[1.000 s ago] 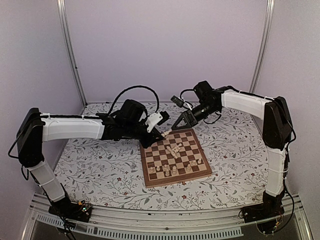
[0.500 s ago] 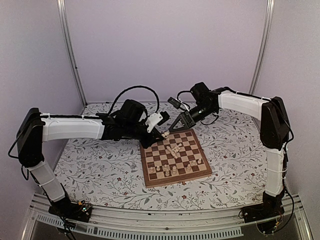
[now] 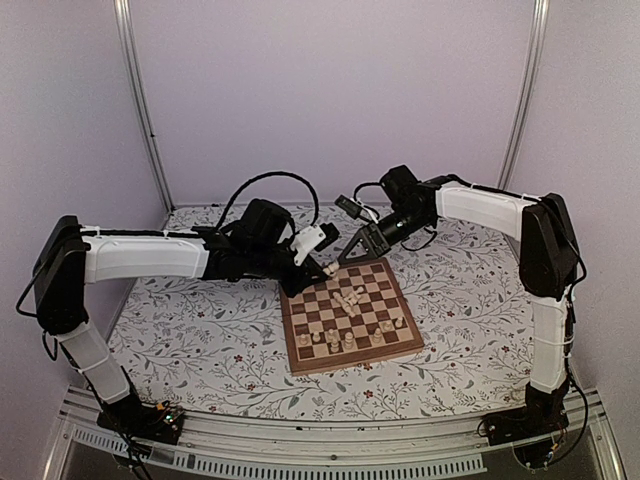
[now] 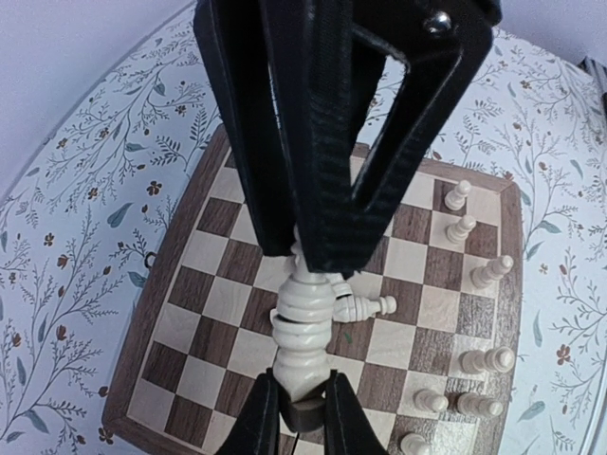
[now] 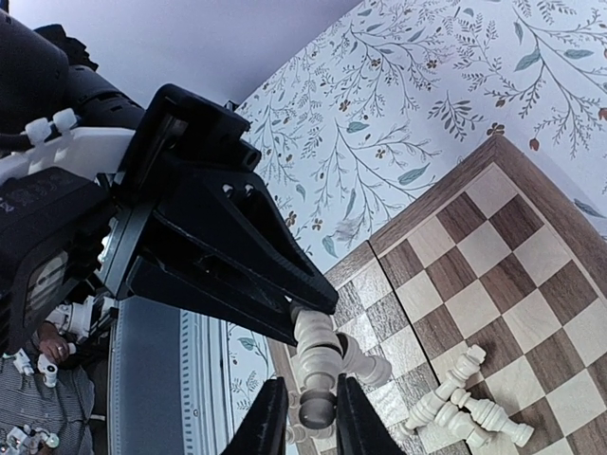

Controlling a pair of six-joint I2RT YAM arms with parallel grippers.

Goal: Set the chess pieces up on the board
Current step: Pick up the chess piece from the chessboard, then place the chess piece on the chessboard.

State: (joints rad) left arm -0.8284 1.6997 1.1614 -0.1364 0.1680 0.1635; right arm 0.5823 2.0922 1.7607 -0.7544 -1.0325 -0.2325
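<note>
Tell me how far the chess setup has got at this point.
Done: several pieces stand along the near edge of the board. In hand: the left gripper holds one piece above the board, and fingers of the right gripper flank its other end; contact unclear. Remaining: the fallen pile mid-board needs standing.

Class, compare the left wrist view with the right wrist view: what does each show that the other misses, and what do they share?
Only the left wrist view: most of the board, with a row of pieces standing along one edge. Only the right wrist view: the left arm's white casing and a plain look at the heap of toppled pieces. Both: one cream chess piece between the left gripper and the right gripper, jaws of each flanking it, over the board and the flowered cloth.
</note>
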